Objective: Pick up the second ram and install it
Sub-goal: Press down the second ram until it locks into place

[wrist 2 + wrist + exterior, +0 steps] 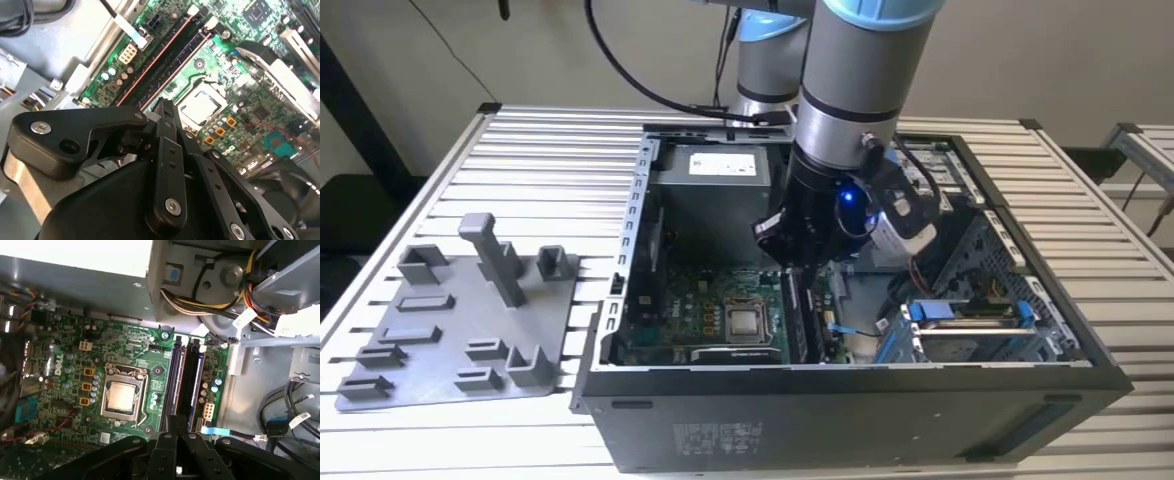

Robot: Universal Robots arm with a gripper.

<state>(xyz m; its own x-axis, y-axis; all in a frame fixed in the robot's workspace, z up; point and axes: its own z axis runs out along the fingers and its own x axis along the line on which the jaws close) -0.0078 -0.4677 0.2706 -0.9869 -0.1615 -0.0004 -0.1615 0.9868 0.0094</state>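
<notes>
Two long dark memory sticks sit side by side in the motherboard slots inside the PC case point(854, 405). The second ram point(172, 380) point(177, 67) point(801, 312) lies in the slot nearer the processor, right under my fingertips. My gripper point(790, 262) point(163, 106) point(175, 421) hangs inside the case over one end of that stick. Its fingers are shut, with nothing visible between them. I cannot tell whether the tips touch the stick. The other stick point(192, 382) point(155, 57) sits in the neighbouring slot.
The processor socket point(122, 397) point(747, 322) lies beside the slots. Bundled cables point(220, 295) and the power supply point(720, 165) sit at the case's far end, and a drive cage point(974, 320) at the exterior view's right. A grey tray with posts point(454, 330) lies at the exterior view's left.
</notes>
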